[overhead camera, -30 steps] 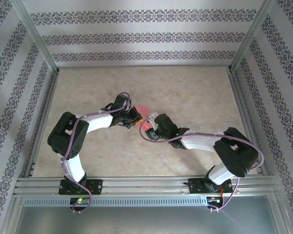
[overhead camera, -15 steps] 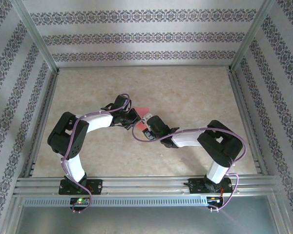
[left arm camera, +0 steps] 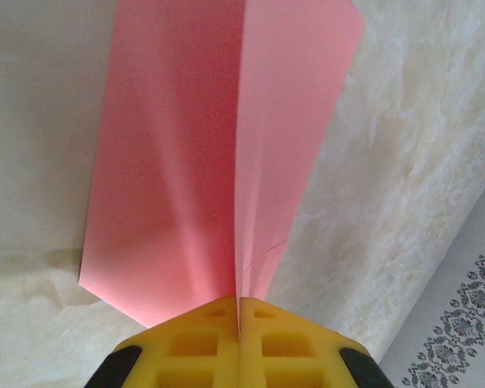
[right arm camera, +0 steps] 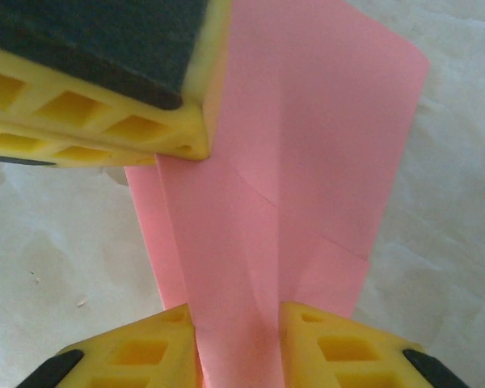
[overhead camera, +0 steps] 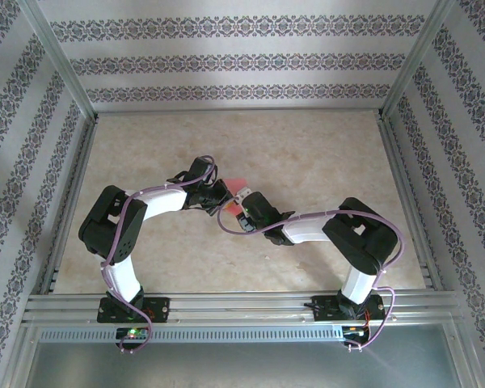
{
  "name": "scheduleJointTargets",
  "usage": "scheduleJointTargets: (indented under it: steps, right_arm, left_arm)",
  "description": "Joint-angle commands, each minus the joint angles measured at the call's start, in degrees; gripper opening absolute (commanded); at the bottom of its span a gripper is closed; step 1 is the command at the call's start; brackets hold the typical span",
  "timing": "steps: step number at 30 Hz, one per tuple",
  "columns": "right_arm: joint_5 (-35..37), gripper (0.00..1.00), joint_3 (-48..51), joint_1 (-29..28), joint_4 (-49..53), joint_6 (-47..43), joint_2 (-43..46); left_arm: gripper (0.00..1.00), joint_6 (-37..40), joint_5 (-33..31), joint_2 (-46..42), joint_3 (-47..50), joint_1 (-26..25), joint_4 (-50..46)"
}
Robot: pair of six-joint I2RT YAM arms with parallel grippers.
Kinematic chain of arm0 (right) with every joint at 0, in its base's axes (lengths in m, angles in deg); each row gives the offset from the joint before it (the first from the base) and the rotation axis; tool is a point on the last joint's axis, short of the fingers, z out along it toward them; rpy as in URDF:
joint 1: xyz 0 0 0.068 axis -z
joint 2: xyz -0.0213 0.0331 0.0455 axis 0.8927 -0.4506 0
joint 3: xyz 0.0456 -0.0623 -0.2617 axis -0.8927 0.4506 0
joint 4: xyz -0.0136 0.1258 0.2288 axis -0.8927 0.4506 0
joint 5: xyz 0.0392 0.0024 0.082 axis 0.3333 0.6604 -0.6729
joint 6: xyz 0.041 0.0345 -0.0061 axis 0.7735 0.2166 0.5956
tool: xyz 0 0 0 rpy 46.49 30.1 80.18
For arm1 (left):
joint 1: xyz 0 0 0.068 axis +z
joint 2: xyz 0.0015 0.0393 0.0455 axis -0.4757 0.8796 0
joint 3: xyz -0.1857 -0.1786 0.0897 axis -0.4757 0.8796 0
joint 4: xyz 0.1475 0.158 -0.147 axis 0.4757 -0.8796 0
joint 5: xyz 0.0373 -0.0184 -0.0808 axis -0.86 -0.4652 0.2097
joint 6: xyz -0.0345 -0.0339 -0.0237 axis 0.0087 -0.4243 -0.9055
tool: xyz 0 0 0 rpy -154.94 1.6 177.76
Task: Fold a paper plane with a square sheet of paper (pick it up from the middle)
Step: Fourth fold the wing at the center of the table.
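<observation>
Hiding paper (left arm camera: pixel 196 162) tail: left fingers (left arm camera: pixel 196 349)

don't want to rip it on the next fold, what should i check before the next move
1. Left gripper shut on the paper: ok, its fingers pinch it at the centre crease.
2. Right gripper pinching the paper: not ok, its jaws stand apart with the paper between them.
3. Grippers apart from each other: ok, a stretch of paper lies between them in the right wrist view.
4. Paper lifted off the table: cannot tell.
5. Paper whole: ok as far as shown, creased but no tear seen.
</observation>
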Motion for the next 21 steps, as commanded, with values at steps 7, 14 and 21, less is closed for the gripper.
scheduleJointTargets:
  steps: [7, 14, 21]
  right_arm:
    - [0.82, 0.22, -0.65, 0.70, -0.69, 1.92, -1.26]
    - [-2.01, 0.15, -0.22, 1.45, -0.74, 3.43, -0.75]
    - [-9.96, 0.13, 0.40, 3.80, -1.46, 8.64, -0.48]
  left_arm:
    - [0.06, -1.72, 0.09, -0.83, -1.29, -0.58, -2.27]
    - [0.20, -0.47, -0.93, -1.90, -1.85, 0.68, -3.84]
    - [0.37, 2.88, -3.86, -6.23, -1.63, 4.34, -7.26]
